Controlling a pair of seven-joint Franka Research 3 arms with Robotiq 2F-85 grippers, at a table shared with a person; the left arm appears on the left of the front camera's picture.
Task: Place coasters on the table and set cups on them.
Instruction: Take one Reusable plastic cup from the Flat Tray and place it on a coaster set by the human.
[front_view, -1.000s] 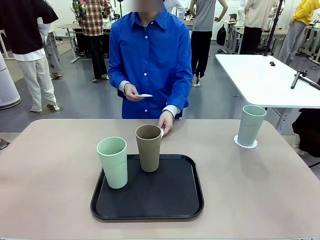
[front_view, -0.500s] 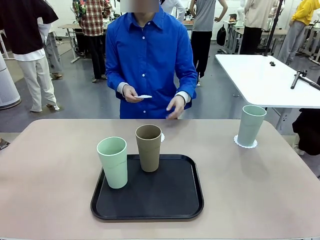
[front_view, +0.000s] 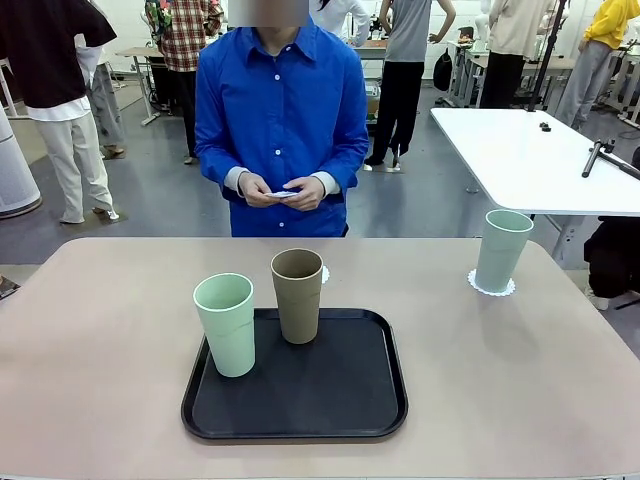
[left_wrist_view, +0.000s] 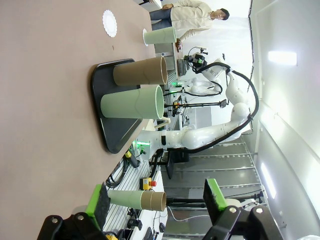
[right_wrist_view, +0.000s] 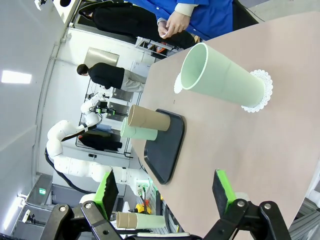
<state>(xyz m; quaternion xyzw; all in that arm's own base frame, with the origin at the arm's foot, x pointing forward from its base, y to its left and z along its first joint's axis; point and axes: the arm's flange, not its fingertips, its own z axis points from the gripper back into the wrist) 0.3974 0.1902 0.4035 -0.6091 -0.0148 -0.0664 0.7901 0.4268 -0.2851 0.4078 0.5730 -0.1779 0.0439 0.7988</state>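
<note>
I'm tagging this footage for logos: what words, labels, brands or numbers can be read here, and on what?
No readable text.
The two pale mint green tumblers, the olive-brown tumbler, the black rounded tray, the white lacy paper doilies and the beige-pink tabletop are all plain.
The small green sign far off in the right wrist view is too small to read.

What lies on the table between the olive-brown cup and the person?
One empty coaster, whole in the left wrist view; in the front view the olive-brown cup half hides it.
</note>
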